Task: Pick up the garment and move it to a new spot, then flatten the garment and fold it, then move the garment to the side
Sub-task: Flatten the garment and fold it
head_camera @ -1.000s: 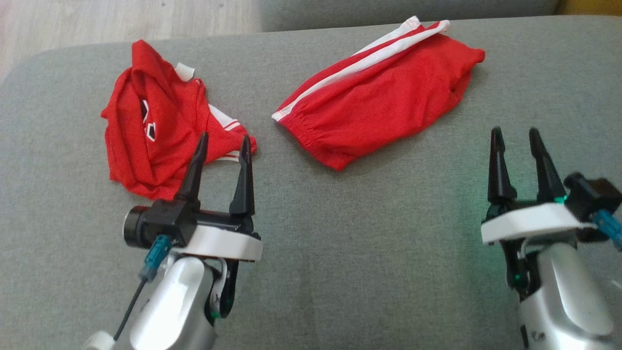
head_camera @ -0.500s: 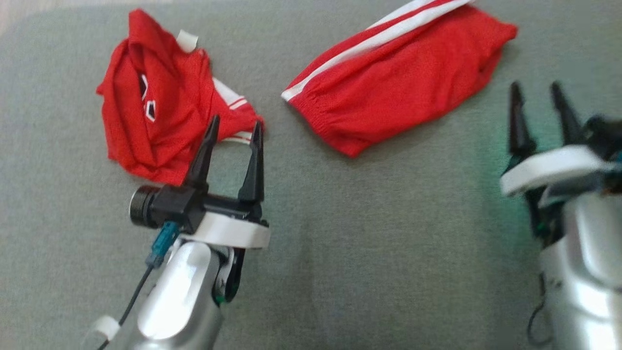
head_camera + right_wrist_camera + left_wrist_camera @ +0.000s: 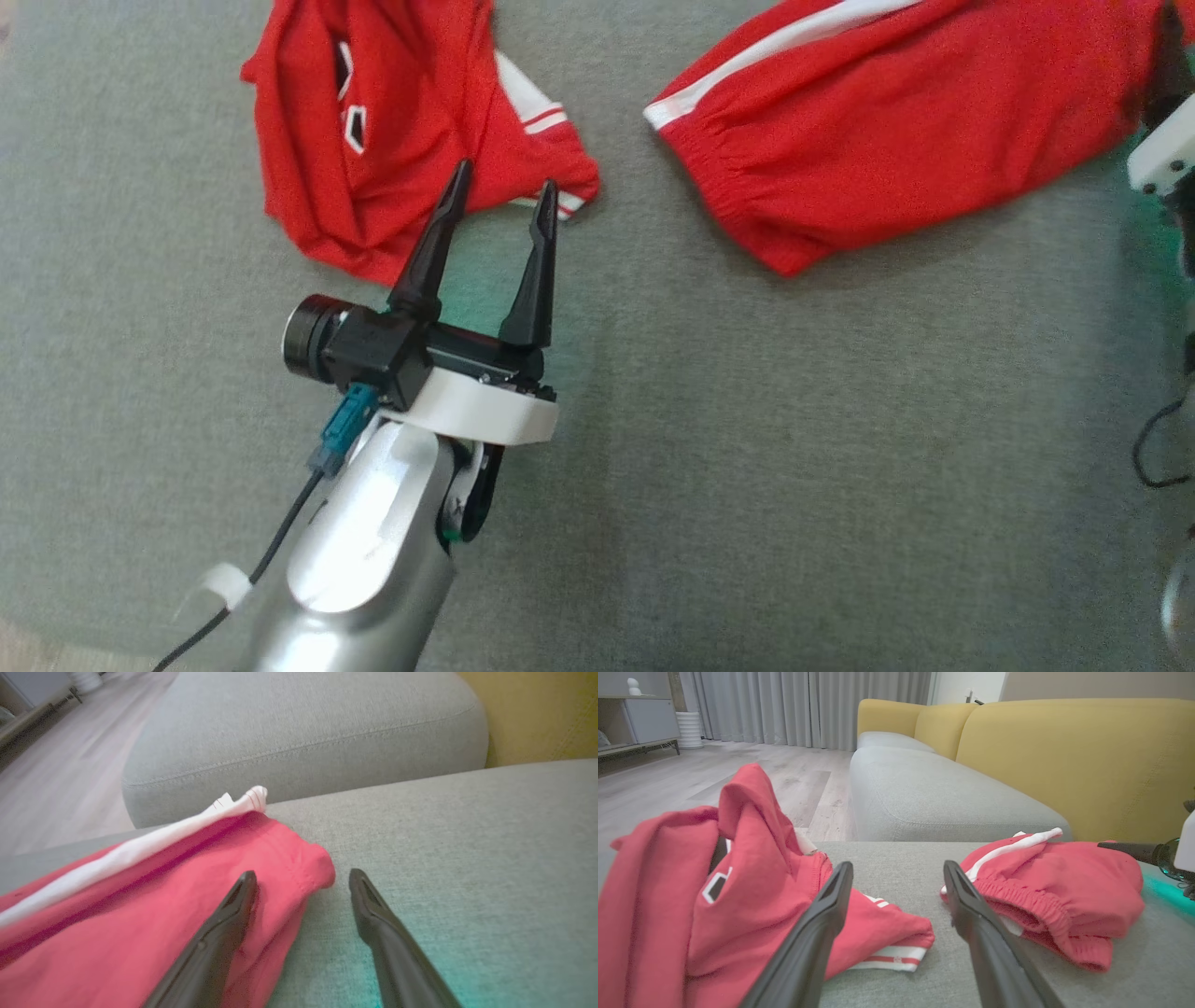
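Observation:
Two red garments lie on the grey cushion (image 3: pixel 747 448). On the left is a crumpled red shirt (image 3: pixel 401 121) with white-trimmed hems. On the right lie red shorts (image 3: pixel 896 131) with a white side stripe. My left gripper (image 3: pixel 505 179) is open, with its fingertips at the shirt's near hem (image 3: pixel 887 956) and nothing between them. My right gripper (image 3: pixel 302 873) is open at the far right end of the shorts (image 3: pixel 140 905), with its left finger over the red cloth. Its white wrist plate (image 3: pixel 1162 159) sits at the right edge of the head view.
A gap of bare grey cushion separates the two garments (image 3: pixel 901 868). Beyond them lies a second grey seat cushion (image 3: pixel 924 798), with the yellow sofa back (image 3: pixel 1064 756) to the right. Wooden floor (image 3: pixel 691 779) lies off the cushion's far left edge.
The head camera has dipped and closed in, so the whole picture has shifted. My right gripper has gone forward to the shorts' right end. The left gripper stays at the shirt's hem.

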Controlling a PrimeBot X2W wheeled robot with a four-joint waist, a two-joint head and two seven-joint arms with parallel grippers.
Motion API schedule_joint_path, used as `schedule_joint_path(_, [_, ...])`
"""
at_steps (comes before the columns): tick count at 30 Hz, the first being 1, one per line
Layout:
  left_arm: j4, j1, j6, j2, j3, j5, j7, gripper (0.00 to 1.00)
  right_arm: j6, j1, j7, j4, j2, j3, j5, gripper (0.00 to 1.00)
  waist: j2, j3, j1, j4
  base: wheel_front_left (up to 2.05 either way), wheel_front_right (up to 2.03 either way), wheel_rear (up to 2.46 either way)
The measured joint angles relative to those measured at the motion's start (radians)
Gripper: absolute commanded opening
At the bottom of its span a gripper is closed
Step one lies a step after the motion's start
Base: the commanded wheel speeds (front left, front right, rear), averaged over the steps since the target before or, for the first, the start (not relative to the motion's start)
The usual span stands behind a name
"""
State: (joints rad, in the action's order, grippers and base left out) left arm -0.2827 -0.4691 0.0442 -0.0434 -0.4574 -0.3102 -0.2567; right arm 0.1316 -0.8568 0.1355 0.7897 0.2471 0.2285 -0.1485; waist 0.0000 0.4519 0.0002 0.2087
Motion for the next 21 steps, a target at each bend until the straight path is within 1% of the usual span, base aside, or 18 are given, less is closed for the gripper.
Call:
schedule_joint_path(4, [0.003,-0.012,0.015,0.002,-0.016,-0.015,0.000,1.00,0.000,-0.053,0.026,0.095,0.044,-0.038,0.007,1.00,0.0000,0.032,0.0000,0.031,0.00,0.00,0.00])
schedule_joint_path(6, [0.008,-0.021,0.018,0.002,-0.023,-0.021,0.000,1.00,0.000,-0.079,0.028,0.122,0.064,-0.068,0.011,1.00,0.0000,0.044,-0.0001,0.042,0.00,0.00,0.00])
schedule_joint_path(7, [0.013,-0.027,0.019,0.002,-0.027,-0.021,0.000,1.00,0.000,-0.114,0.045,0.151,0.084,-0.107,0.008,1.00,0.0000,0.054,-0.0002,0.051,0.00,0.00,0.00])
schedule_joint_path(8, [0.013,-0.028,0.019,0.002,-0.027,-0.021,0.000,1.00,0.000,-0.129,0.053,0.161,0.090,-0.132,0.001,1.00,0.0000,0.058,-0.0002,0.053,0.00,0.00,0.00])
schedule_joint_path(9, [0.013,-0.029,0.027,0.002,-0.027,-0.026,0.000,1.00,0.000,-0.142,0.066,0.171,0.092,-0.156,-0.012,0.79,0.0000,0.060,-0.0002,0.055,0.00,0.00,0.00])
schedule_joint_path(10, [0.013,-0.029,0.028,0.002,-0.026,-0.028,0.000,1.00,0.000,-0.150,0.074,0.177,0.095,-0.179,-0.028,0.02,0.0000,0.061,-0.0002,0.054,0.00,0.00,0.00])
schedule_joint_path(11, [0.013,-0.030,0.030,0.002,-0.025,-0.030,0.000,1.00,0.000,-0.156,0.077,0.182,0.097,-0.199,-0.043,0.00,0.0000,0.061,-0.0002,0.053,0.00,0.00,0.00])
schedule_joint_path(15, [0.009,-0.038,0.035,0.003,-0.013,-0.029,0.000,1.00,0.000,-0.157,0.072,0.193,0.097,-0.259,-0.127,0.00,0.0000,0.051,-0.0002,0.036,0.00,0.00,0.00])
schedule_joint_path(19, [0.001,-0.037,0.034,0.003,0.005,-0.021,0.000,1.00,0.000,-0.128,0.024,0.194,0.101,-0.293,-0.193,0.00,0.0000,0.029,-0.0002,0.012,0.00,0.00,0.00])
schedule_joint_path(21, [-0.004,-0.036,0.025,0.003,0.009,-0.013,0.000,1.00,0.000,-0.099,-0.005,0.190,0.109,-0.300,-0.228,0.00,0.0000,0.014,-0.0002,-0.003,0.00,0.00,0.00])
